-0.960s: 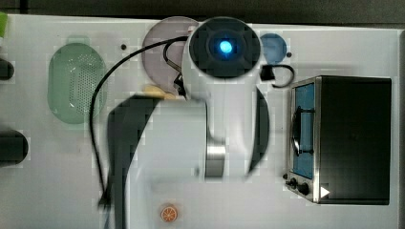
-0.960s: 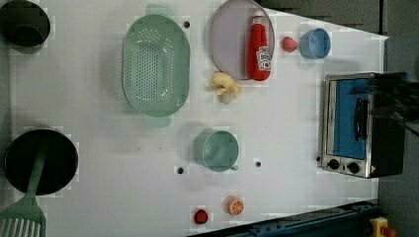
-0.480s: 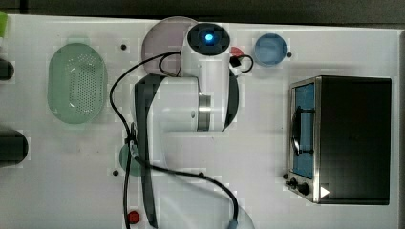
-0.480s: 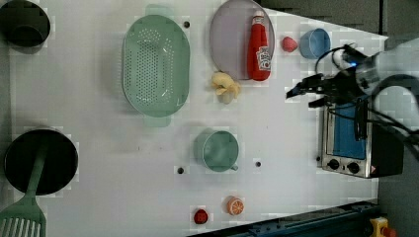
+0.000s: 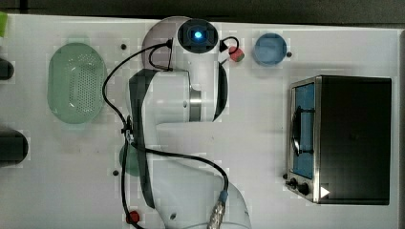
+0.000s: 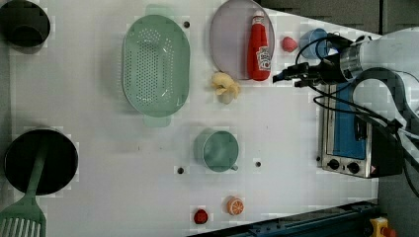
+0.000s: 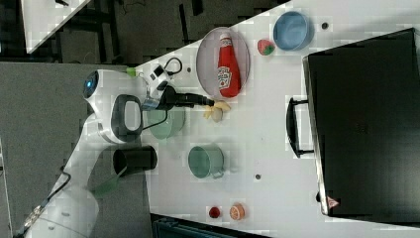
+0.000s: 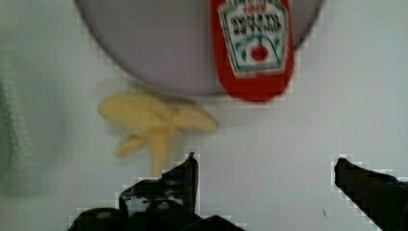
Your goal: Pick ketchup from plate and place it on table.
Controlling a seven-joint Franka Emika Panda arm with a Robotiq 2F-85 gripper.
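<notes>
The ketchup [image 6: 259, 48] lies flat on the plate [image 6: 229, 39], base just over the rim. The claw [image 8: 264, 168] hangs spread wide and empty above the white surface [image 6: 286, 128], just short of the bottle's base, touching nothing. A yellow banana piece [image 8: 151, 122] sits beside one finger [image 8: 185, 175]. Strawberry [image 6: 289, 44] and blue bowl [image 6: 312, 39] lie beyond.

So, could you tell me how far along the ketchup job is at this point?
Nothing is done yet: the ketchup lies on the plate. In hand: the gripper is open and empty, short of the bottle's base. Left: grasp it, lift it, set it on the table.
</notes>
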